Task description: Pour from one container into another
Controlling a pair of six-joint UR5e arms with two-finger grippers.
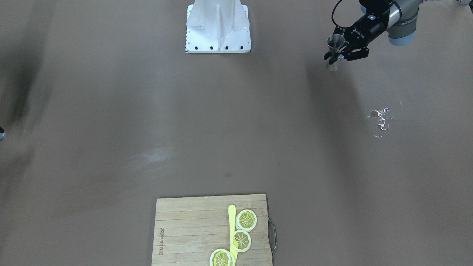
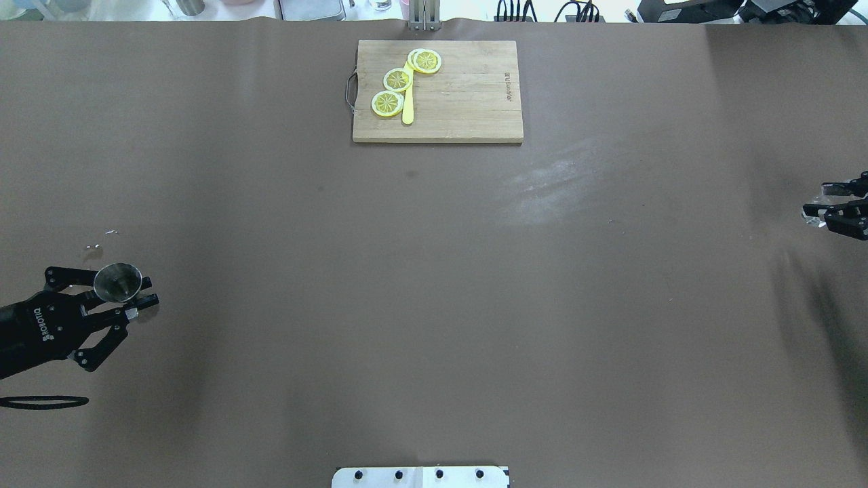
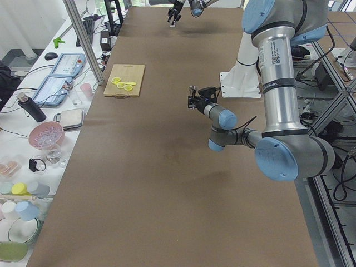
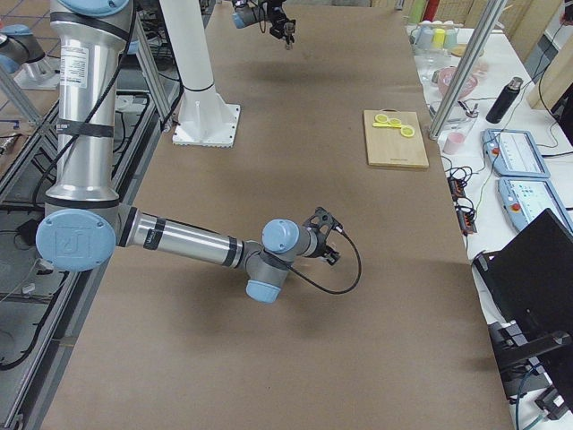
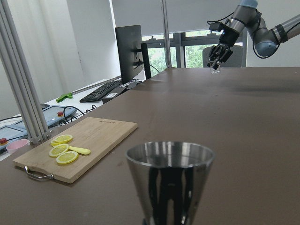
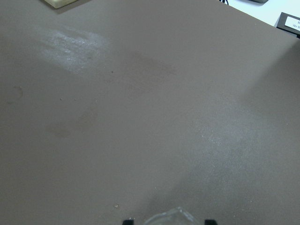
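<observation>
The steel jigger (image 2: 117, 282) stands upright with its mouth up, above the table's left end. My left gripper (image 2: 148, 290) is shut on its narrow waist. The left wrist view shows its upper cup (image 5: 169, 185) close up; what is inside it does not show. At the table's far right end, my right gripper (image 2: 814, 213) is shut on the small clear glass (image 6: 169, 217). Only the glass rim shows between the fingertips in the right wrist view. The left wrist view shows that glass (image 5: 215, 71) far off, under the right gripper's fingers.
Shiny wet drops (image 1: 380, 119) lie on the brown table near the left gripper. A wooden cutting board (image 2: 468, 102) with lemon slices (image 2: 398, 79) and a yellow knife sits at the far middle edge. The robot base (image 1: 218, 26) stands at the near middle.
</observation>
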